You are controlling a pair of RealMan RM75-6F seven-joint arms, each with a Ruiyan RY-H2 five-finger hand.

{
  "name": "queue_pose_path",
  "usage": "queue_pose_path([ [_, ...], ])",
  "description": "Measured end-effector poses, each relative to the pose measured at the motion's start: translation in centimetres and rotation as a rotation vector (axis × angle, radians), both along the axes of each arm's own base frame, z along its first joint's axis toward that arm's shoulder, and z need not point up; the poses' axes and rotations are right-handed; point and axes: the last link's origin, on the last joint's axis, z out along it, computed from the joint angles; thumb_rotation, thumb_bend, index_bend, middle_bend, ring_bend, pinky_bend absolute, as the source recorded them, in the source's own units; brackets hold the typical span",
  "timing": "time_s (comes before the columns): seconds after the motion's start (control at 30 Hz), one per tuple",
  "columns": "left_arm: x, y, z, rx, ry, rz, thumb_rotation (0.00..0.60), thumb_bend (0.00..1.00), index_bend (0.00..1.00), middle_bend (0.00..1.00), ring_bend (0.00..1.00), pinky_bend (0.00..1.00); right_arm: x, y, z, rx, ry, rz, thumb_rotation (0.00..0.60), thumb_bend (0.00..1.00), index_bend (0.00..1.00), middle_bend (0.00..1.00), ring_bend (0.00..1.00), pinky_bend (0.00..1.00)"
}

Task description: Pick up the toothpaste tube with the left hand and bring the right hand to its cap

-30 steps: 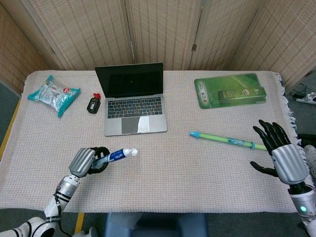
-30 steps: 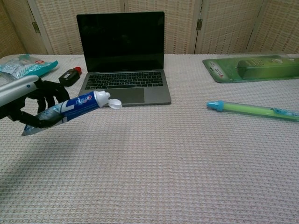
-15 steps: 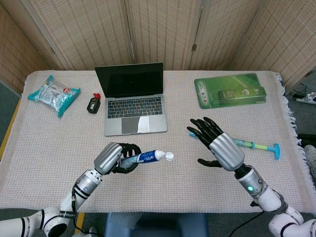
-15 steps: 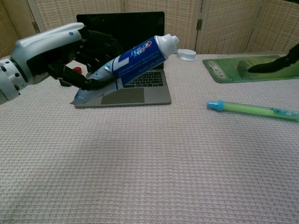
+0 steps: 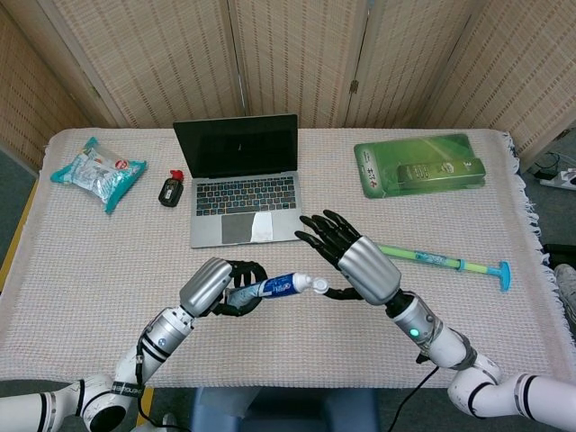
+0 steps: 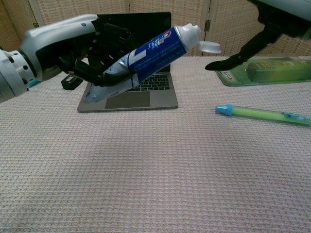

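The toothpaste tube (image 5: pixel 270 288) is lifted above the tabletop (image 5: pixel 108 270), its long axis tilted, cap (image 5: pixel 319 284) end up and toward the robot's right. The left hand (image 5: pixel 220 286) is wrapped round its lower body. The right hand (image 5: pixel 346 256), fingers spread and holding nothing, has moved in from half a second ago and now sits just beside the flipped-open cap.
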Motion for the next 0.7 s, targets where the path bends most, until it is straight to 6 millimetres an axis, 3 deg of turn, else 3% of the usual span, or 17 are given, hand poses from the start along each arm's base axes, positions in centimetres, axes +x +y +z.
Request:
queue_pose_path([
  [0.7,-1.6,0.5,-0.6,0.099,0.095,-0.008,0.6,0.74,0.86,0.86,0.77,0.75,2.9,0.3,0.3,0.032,0.002,0.036,0.6,0.2,0.0,0.0,0.0,0.0],
])
